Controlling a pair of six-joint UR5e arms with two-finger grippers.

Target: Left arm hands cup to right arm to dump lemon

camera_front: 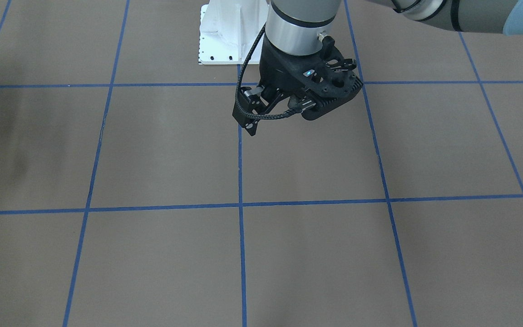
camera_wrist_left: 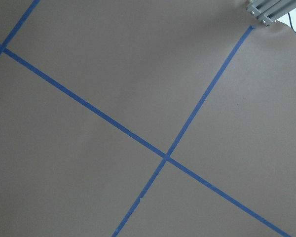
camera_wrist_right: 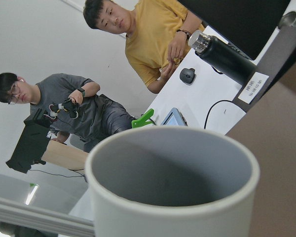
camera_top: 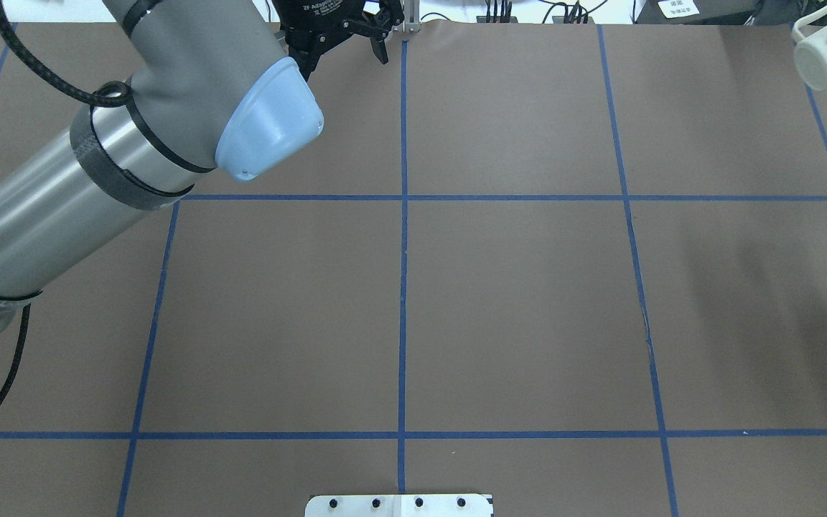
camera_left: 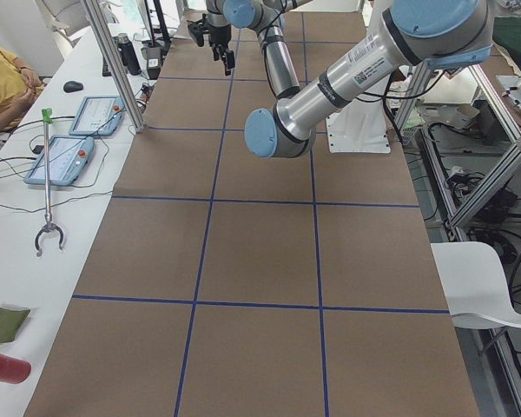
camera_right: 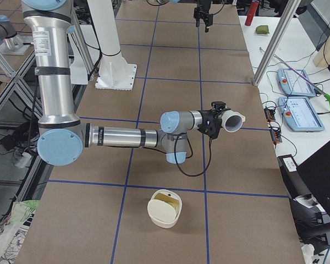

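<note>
The off-white cup is held on its side in my right gripper, above the table's far edge near the operators' desk. Its mouth points outward. It also shows at the top right of the overhead view. In the right wrist view the cup's grey inside looks empty; no lemon shows there. My left gripper, with the black perforated bracket, hangs open and empty over the middle of the far edge. It also shows in the front-facing view.
An off-white round container with something pale yellow inside stands on the table below the right arm; I cannot tell what it holds. Two operators, tablets and a metal post line the far side. The robot's white base stands at the near edge.
</note>
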